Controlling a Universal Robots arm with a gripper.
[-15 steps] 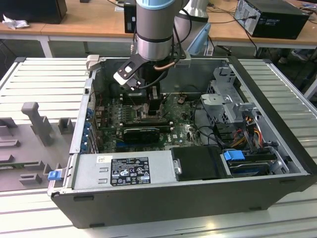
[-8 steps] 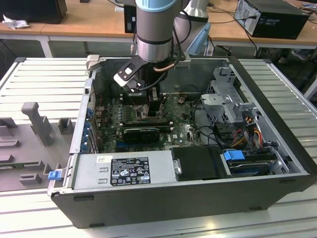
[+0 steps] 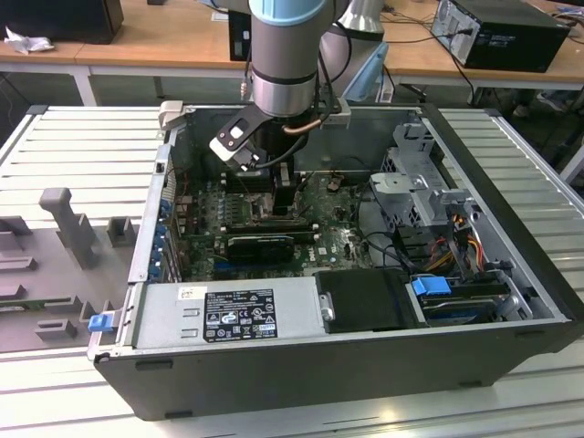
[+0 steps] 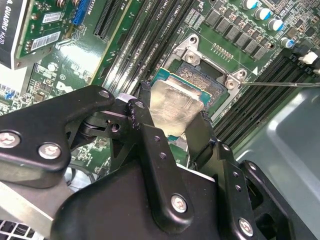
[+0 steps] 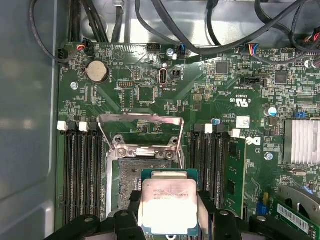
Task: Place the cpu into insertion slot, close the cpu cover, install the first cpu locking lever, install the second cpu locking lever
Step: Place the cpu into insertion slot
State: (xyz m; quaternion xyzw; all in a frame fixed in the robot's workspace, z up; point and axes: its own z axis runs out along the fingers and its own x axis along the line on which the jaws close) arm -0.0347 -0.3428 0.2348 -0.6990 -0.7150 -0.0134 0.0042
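Over the insertion slot (image 5: pixel 127 182), its cpu cover (image 5: pixel 141 118) raised, the cpu (image 5: pixel 169 200) was clamped by the gripper (image 5: pixel 168 210), not yet seated. The placing step was judged in hand; squaring with the socket frame was called for.

Computer case (image 3: pixel 511 301): stood open on the table (image 3: pixel 82 137), with the motherboard (image 3: pixel 333 242) on its floor. Power supply (image 3: pixel 228 310): lay along the case's near wall in the exterior view. Drive cage (image 3: pixel 415 187): sat at the exterior view's right.

Gripper (image 4: pixel 172 122): was inside the case, above the motherboard, with the cpu (image 5: pixel 169 205) clamped between its fingers (image 4: pixel 150 145).

Cpu: overlapped the gripper-side part of the insertion slot (image 5: pixel 127 182); contact could not be told.

Cpu cover (image 5: pixel 140 120): stood raised at the slot's far edge, between the slot and the coin cell (image 5: pixel 97 71).

Memory slots (image 5: pixel 80 175): flanked the insertion slot on both sides.
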